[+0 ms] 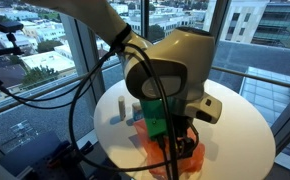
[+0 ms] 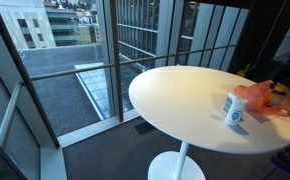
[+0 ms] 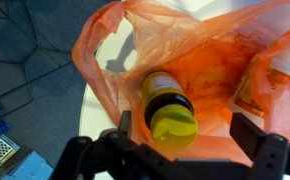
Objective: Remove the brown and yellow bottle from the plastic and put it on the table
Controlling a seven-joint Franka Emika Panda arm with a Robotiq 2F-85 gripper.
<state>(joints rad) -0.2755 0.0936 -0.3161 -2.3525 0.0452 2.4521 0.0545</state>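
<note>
A brown bottle with a yellow cap [image 3: 168,108] stands upright inside an orange plastic bag [image 3: 200,60], cap toward the camera in the wrist view. My gripper [image 3: 180,135] is open, its two dark fingers on either side of the cap, not touching it. In an exterior view the bag [image 1: 175,155] lies on the round white table [image 1: 240,120] beneath the arm, and the bottle is hidden by the wrist. The bag also shows in an exterior view [image 2: 260,100] at the table's far right.
A white cup with a blue label [image 2: 234,108] stands on the table [image 2: 185,95] beside the bag; it also shows in an exterior view [image 1: 122,110]. A yellowish packet [image 3: 255,90] lies in the bag. Glass windows surround the table. Black cables hang from the arm.
</note>
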